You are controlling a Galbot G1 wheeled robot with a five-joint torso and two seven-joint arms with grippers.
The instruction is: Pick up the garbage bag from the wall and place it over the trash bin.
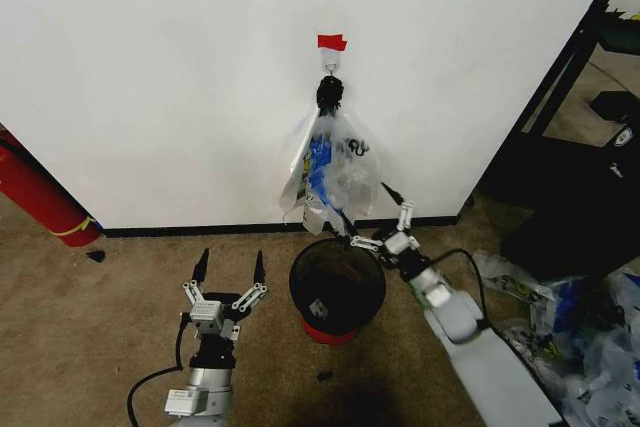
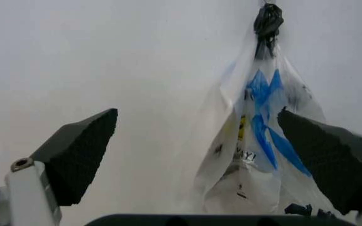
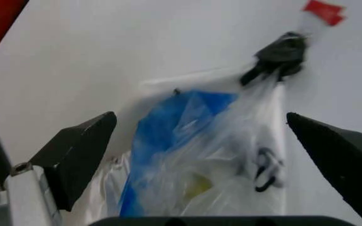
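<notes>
The garbage bag (image 1: 330, 162), see-through plastic with blue patches, hangs by a black knot from a small hook (image 1: 331, 67) on the white wall (image 1: 160, 77), under a red tape strip (image 1: 332, 42). Its lower end dangles just above the black mesh trash bin (image 1: 337, 282) with a red base. My right gripper (image 1: 360, 212) is open beside the bag's lower right, at the bin's far rim, and faces the bag (image 3: 193, 141). To the left of the bin my left gripper (image 1: 228, 267) is open and empty, high above the carpet; the bag (image 2: 263, 141) appears beyond its fingers (image 2: 80, 155).
A red cylinder (image 1: 40, 197) leans at the wall's foot on the far left. A pile of clear and blue plastic bags (image 1: 590, 327) lies on the carpet at the right. A black shelf frame (image 1: 570, 67) stands past the wall's right end.
</notes>
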